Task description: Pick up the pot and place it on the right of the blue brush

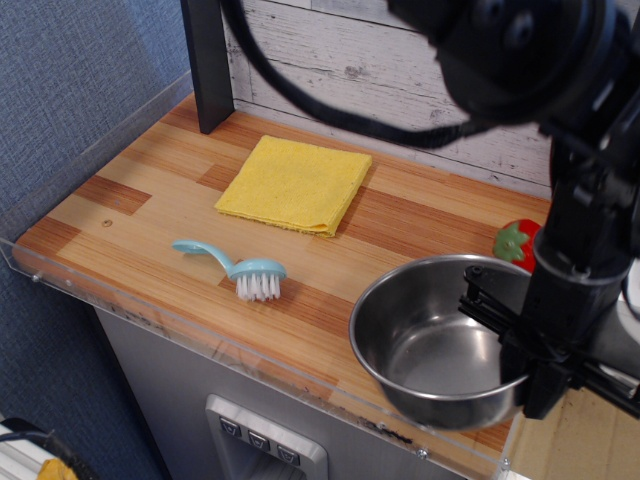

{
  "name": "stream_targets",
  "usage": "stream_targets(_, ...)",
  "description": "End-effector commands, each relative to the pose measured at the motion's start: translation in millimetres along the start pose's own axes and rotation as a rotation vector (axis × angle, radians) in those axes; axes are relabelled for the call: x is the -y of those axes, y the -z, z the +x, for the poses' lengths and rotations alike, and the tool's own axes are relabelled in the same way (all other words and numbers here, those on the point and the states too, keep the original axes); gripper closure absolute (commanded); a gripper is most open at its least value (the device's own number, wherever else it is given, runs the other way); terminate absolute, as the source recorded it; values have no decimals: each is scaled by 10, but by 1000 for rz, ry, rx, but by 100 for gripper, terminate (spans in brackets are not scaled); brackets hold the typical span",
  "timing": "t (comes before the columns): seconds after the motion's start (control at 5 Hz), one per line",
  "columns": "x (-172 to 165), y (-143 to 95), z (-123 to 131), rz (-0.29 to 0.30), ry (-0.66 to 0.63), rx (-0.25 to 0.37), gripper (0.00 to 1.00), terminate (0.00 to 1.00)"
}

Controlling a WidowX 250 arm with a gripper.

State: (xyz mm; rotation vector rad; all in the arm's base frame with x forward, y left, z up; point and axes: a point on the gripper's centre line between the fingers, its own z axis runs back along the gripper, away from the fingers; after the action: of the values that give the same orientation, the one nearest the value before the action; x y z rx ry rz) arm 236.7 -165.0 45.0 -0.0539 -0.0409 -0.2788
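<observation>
The shiny steel pot (430, 340) is low over or on the wooden tabletop near the front right corner, to the right of the blue brush (235, 265). I cannot tell whether its base touches the wood. My gripper (515, 335) is shut on the pot's right rim, with the black arm rising above it. The brush lies on its side near the front edge, white bristles facing the front, well apart from the pot.
A folded yellow cloth (295, 185) lies at the back centre. A red strawberry toy (518, 243) sits behind the pot at the right. A dark post (208, 60) stands at the back left. A clear acrylic lip (200, 330) runs along the front edge.
</observation>
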Motion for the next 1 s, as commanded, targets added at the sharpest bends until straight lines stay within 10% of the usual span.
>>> stream_targets(0.0, -276, -56, -153, -23, -50, 10, 100, 0)
stream_targets(0.8, 132, 509, 4, -137, 41, -45, 100, 0)
